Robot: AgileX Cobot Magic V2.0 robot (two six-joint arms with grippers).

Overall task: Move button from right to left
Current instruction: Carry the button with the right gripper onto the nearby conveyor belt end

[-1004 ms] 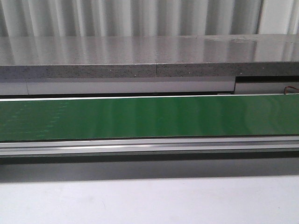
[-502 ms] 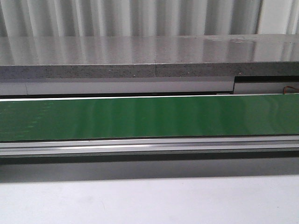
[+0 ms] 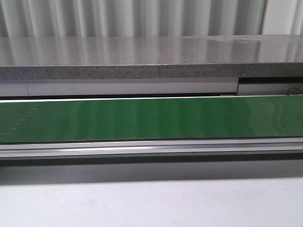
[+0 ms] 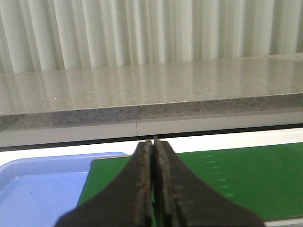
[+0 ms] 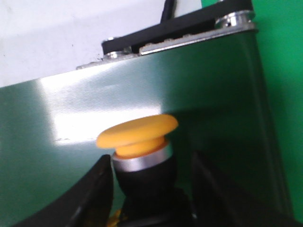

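Corrugated pale panelling backs the scene, and in front of it a grey speckled ledge (image 3: 151,56) runs across above a long green belt (image 3: 151,118) framed by a metal rail, with a plain pale surface (image 3: 151,203) nearest the camera; neither arm nor the task's thing is seen from the front. In the right wrist view the button (image 5: 139,142), with its orange cap, silver ring and black collar, is seen upright between the two black fingers of the right tool (image 5: 149,184), over the glossy green belt near its metal end fitting (image 5: 189,28). The fingers are closed on either side of the collar, gripping it, yet whether the base rests on the belt cannot be told. The left tool (image 4: 152,146) is held with its fingers pressed together and nothing between them, above the belt, with a blue tray (image 4: 42,189) lying just beside the belt's edge. The task is judged to be well under way: the button is held by the right tool and is being carried over the belt, while the release is yet to be done.
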